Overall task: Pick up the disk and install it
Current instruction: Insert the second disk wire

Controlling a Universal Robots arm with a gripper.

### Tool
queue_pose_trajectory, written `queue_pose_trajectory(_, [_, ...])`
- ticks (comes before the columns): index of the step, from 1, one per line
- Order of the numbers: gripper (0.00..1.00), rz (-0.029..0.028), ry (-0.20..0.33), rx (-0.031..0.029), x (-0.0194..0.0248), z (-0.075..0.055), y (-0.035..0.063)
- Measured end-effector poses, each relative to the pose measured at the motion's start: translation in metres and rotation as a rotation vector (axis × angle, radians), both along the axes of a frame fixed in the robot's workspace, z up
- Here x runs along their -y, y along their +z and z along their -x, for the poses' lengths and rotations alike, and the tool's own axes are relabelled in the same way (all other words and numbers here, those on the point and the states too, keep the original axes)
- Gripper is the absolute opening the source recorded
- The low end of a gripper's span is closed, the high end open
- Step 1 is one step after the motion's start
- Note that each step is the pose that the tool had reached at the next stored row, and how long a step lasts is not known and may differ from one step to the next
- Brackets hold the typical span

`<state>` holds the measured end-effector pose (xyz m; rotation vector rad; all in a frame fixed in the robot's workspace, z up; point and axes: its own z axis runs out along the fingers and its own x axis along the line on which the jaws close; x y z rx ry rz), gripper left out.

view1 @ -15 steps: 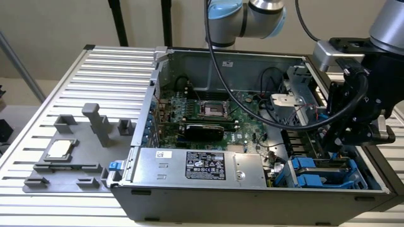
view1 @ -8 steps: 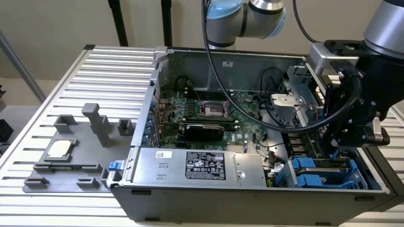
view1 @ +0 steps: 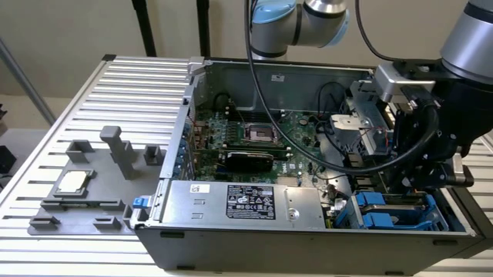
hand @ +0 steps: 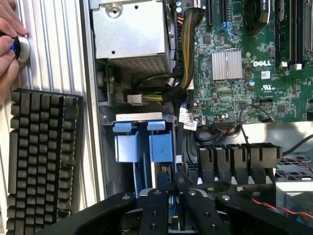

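My gripper [hand: 172, 196] reaches down into the lower corner of the open computer case [view1: 185, 115], on the exterior view's right. Its black fingers [hand: 156, 210] stand close together on a thin thing seen edge-on. A strip of bright blue shows between them, which I take for the disk [hand: 171, 216] in its frame. Just beyond the fingertips sit two blue plastic drive frames [hand: 142, 144] in the drive bay [view1: 383, 209]. In the exterior view the gripper [view1: 412, 190] hangs right over that bay, and the wrist hides the fingertips.
A grey power supply box [view1: 231, 199] with a black label lies beside the bay, with the motherboard [view1: 254, 135] and cable bundles [hand: 183, 54] behind. A grey fixture [view1: 85, 196] outside the case holds a silver chip [view1: 73, 182]. A keyboard [hand: 44, 156] and a person's hand [hand: 6, 44] lie beside the case.
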<state>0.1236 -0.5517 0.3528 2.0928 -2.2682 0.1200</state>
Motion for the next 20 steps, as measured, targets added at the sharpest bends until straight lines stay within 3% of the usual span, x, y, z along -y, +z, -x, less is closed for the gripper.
queue_pose_trajectory(4, [0.19, -0.0003, 0.011, 0.0014, 0.0028, 0.0001, -0.0048])
queue_pose_trajectory(20, [0.19, 0.0001, 0.048, 0.0114, 0.0026, 0.0000, -0.0104])
